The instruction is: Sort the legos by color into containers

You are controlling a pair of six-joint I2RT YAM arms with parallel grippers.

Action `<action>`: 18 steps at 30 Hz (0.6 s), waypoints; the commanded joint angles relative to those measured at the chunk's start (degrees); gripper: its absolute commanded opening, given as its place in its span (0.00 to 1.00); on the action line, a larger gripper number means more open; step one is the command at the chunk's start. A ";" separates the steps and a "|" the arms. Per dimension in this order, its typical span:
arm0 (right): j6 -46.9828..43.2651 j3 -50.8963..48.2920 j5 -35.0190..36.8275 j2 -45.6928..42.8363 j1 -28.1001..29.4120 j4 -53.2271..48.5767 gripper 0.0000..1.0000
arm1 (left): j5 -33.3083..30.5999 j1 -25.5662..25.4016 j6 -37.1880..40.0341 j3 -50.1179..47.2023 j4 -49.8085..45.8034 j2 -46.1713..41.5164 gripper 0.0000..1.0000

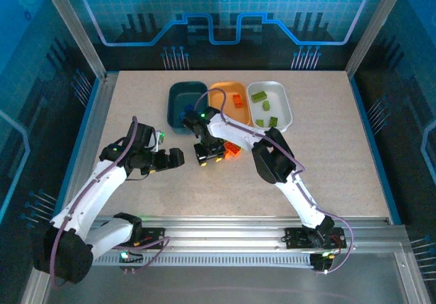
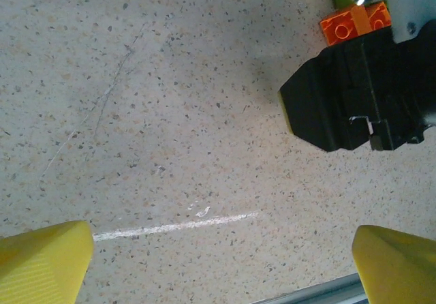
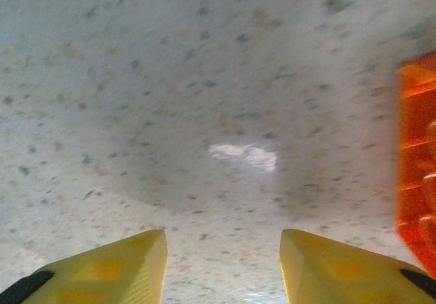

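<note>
The tabletop (image 1: 340, 181) is bare on its right side and along its front edge between the arms, so there is wide room to pass there. The teal tub (image 1: 187, 84), orange tub (image 1: 228, 83) and white tub (image 1: 281, 96) stand side by side at the far middle and block that stretch. Just in front of them the right gripper (image 1: 208, 155) hangs low, with an orange brick (image 1: 233, 149) just beside it. The right arm (image 1: 279, 157) slants across the middle. The left gripper (image 1: 176, 158) sits near on the left, leaving a narrow gap. There is bare table between each gripper's parted fingers.
</note>
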 commanded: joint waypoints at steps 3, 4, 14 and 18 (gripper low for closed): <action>1.24 -4.68 -8.19 -6.68 1.31 5.71 0.48 | -1.01 0.03 0.79 1.26 -0.34 0.58 0.99; 1.49 -4.34 -6.54 -7.20 0.89 4.95 0.49 | -0.99 0.04 0.76 1.23 -0.25 0.65 0.99; -1.65 2.19 3.66 -4.90 -3.45 -3.90 0.52 | -0.99 0.03 0.64 1.23 -0.50 0.74 0.99; -0.20 -1.03 4.98 -7.16 -3.77 -2.11 0.52 | -1.34 0.04 0.73 1.32 -1.13 0.46 0.99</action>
